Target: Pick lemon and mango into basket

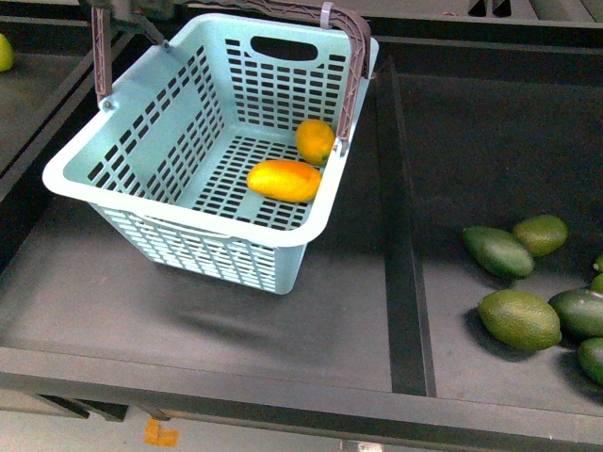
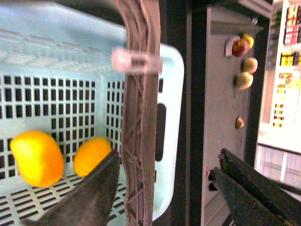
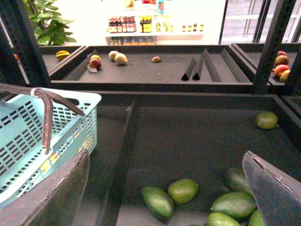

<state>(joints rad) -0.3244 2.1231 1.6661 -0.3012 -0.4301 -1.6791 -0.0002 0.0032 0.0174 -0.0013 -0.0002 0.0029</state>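
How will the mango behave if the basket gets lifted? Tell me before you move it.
The mango would probably roll or slide: its skin looks smooth and it lies loose on its side on the slotted floor of the basket. Being elongated, it would likely roll sideways rather than end over end. It lies close to the lemon, so a tilt may knock them together.

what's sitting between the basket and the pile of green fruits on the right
No object: in the front view, only bare dark shelf floor and a raised black divider strip separate the basket from the green fruits.
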